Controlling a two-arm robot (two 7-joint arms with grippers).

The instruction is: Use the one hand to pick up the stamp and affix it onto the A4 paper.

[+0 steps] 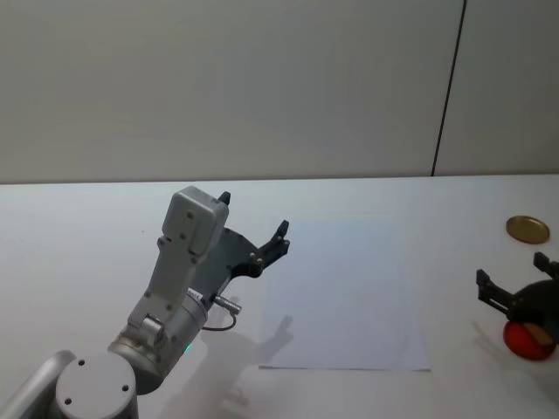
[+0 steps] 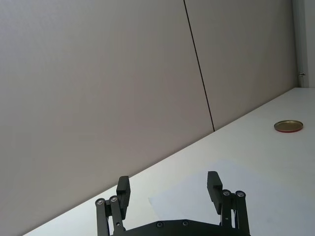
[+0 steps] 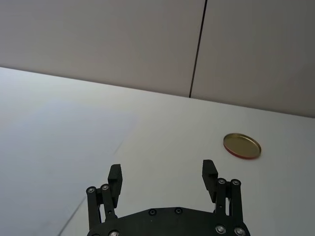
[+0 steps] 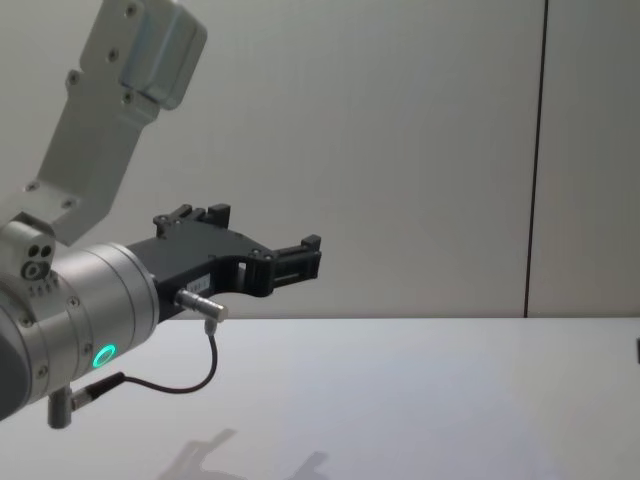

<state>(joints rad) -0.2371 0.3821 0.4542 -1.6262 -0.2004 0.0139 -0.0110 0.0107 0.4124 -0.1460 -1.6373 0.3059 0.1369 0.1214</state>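
Note:
The A4 paper (image 1: 342, 297) lies flat in the middle of the white table. At the table's right edge, my right gripper (image 1: 512, 269), the hand, hovers open with nothing between its fingers (image 3: 209, 173). Just below it sits a red round pad (image 1: 522, 342) with a small tan-brown piece, the stamp (image 1: 540, 335), on it, partly hidden by the gripper body. My left gripper (image 1: 253, 216), on the silver cylinder with the green ring light, is raised off the table near the paper's left edge, open and empty (image 2: 168, 186).
A round gold lid (image 1: 527, 229) lies on the table beyond the right gripper, to the right of the paper. A grey wall (image 1: 262, 87) closes off the far side of the table.

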